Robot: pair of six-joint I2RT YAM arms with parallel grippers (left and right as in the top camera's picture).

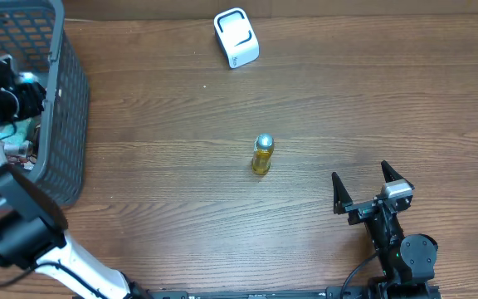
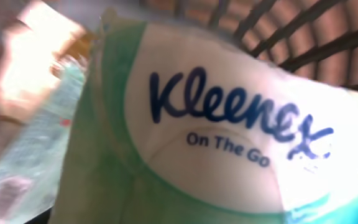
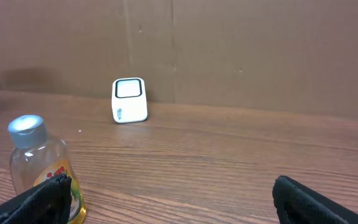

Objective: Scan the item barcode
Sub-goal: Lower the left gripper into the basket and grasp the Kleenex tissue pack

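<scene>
Overhead: the left gripper point(image 1: 15, 95) is seen inside the basket point(image 1: 73, 124), the right gripper point(image 1: 361, 174) spread wide and empty near the upright bottle point(image 1: 261, 154). Left wrist: a Kleenex pack point(image 2: 229, 124) fills the frame (grip cannot be told). Right wrist: the scanner point(image 3: 129, 99) is seen beyond the bottle

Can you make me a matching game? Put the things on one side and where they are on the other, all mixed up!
Things:
1. little yellow bottle
2. white scanner
3. Kleenex pack
4. right gripper

Places:
a. in the grey basket, filling the left wrist view
b. at the far side of the table
c. standing in the middle of the table
d. at the near right edge, jaws open and empty

Pairs: 1-c, 2-b, 3-a, 4-d
</scene>
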